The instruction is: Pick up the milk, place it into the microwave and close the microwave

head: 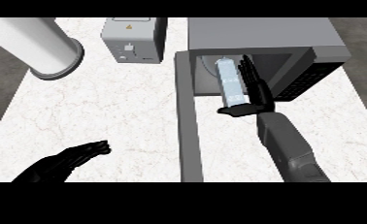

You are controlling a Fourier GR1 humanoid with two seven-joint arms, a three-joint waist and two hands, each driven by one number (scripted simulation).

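Observation:
The milk [231, 81], a tall pale blue-white carton, lies tilted in the mouth of the grey microwave [265, 34] at the upper right, its top end pointing inward. My right hand [257, 92] is against the carton's right side, fingers straight along its length and thumb [235, 110] spread across its near end. The fingers do not curl round it. The microwave's door [188, 121] stands swung wide open, running as a grey bar toward me from the left of the opening. Low at the left edge, my left hand [66, 162] rests open above the counter.
A grey box-shaped appliance [132, 39] stands at the back, left of the microwave. A large white cylinder [43, 48] lies at the far left corner. White marble counter [108, 106] stretches between the open door and my left hand.

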